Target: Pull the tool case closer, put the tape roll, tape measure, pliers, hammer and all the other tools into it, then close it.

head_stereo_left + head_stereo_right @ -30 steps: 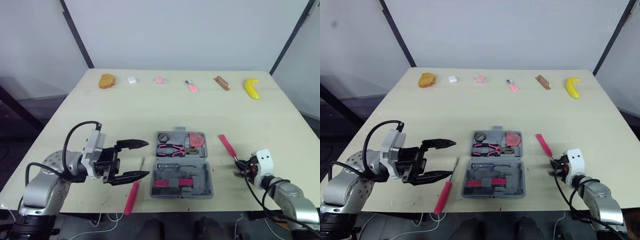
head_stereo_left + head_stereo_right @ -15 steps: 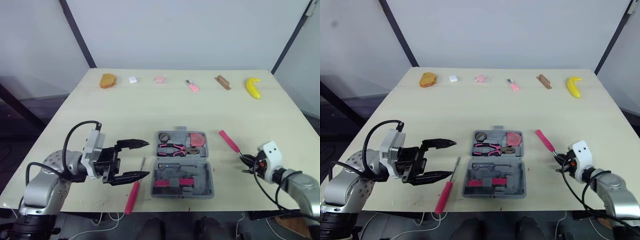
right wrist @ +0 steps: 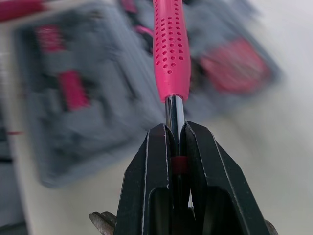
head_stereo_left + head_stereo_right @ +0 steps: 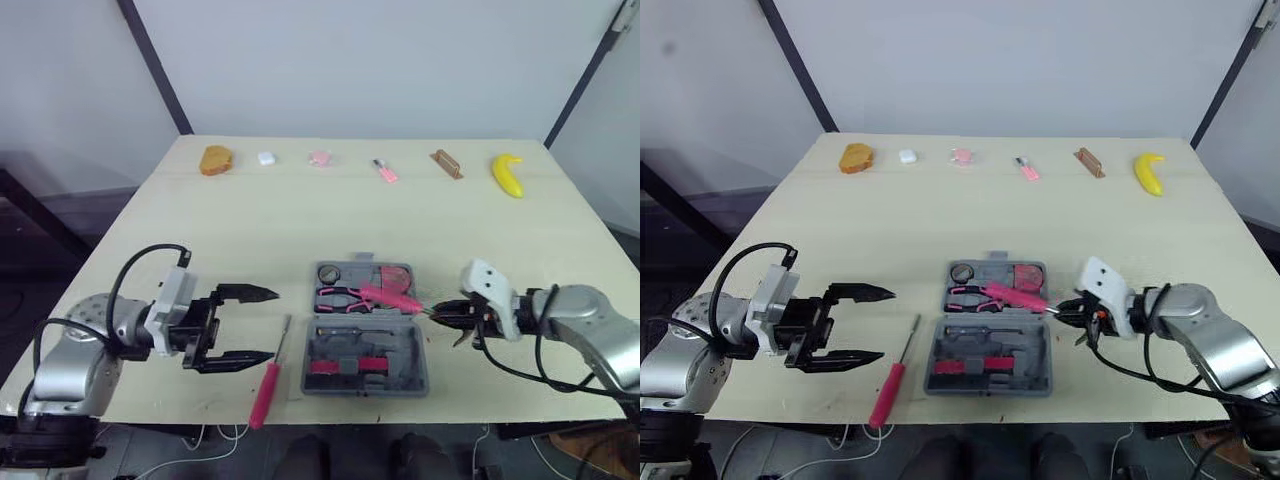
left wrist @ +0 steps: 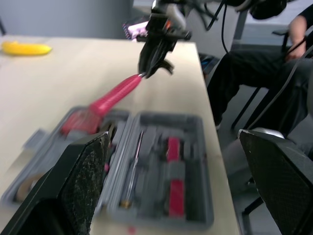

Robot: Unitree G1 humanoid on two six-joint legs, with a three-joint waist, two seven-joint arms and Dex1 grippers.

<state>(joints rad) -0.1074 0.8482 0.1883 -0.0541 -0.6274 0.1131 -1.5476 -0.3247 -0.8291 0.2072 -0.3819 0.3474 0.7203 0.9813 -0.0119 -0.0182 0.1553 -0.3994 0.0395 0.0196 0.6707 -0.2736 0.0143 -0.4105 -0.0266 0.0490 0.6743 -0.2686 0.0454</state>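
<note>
"Right eye view: the right jaws (image 4: pixel 1060 308) have swung in from the table's (image 4: pixel 940 220) near right edge. They carry the pink-handled, metal-shafted tool (image 4: pixel 1015 296) that lay on the table a second ago."

"Where is it now?"

"Straight out ahead of those jaws. Its handle is over the far half of the open grey plastic tool case (image 4: pixel 1025 350), across the pink-and-black pliers (image 4: pixel 975 293). I'd judge it ready to lower into a slot, not yet let go."

"And the grip?"

"Right wrist view settles that: the jaws are pinched narrow on the bare shaft, just short of the handle. The head cameras leave this too small to read. Left wrist view adds the side-on slope, with the handle tipping down towards the case. Whether it touches, I cannot tell."

"Left jaws (image 4: pixel 272 324)?"

"Spread wide, holding nothing, drawn back a little. Another pink-handled screwdriver (image 4: pixel 270 375) lies untouched just ahead of them, between them and the case."
</note>
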